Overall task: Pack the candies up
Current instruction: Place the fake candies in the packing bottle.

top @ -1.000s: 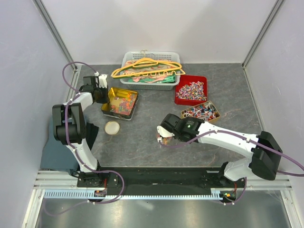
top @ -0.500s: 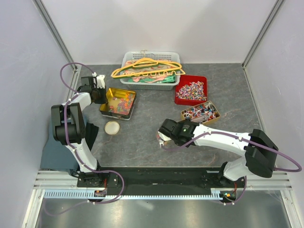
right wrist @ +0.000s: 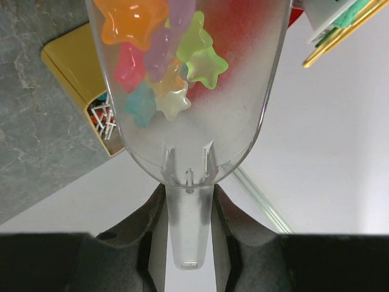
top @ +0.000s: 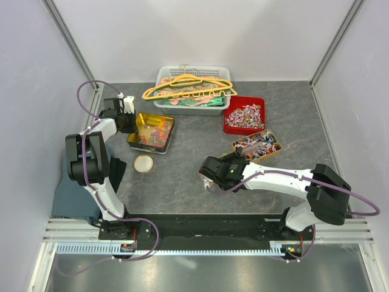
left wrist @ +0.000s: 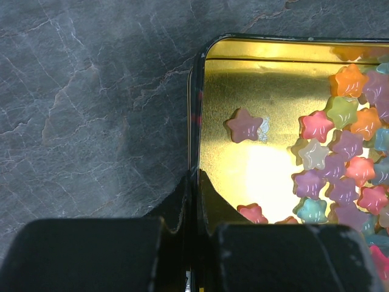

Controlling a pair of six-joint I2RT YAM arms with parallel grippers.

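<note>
Candies, star gummies, fill a clear scoop just beyond the right jaws, which clamp its handle. Over the last second the scoop has drifted slightly away from the bench front edge, so a load seems in transit. Left jaws pinch the gold tin by its wall, more stars inside.

Gripping the side wall of a gold tin with the left gripper, jaws pinched tight; holding star-shaped candies crowded rightward; sitting on a grey stone table.
</note>
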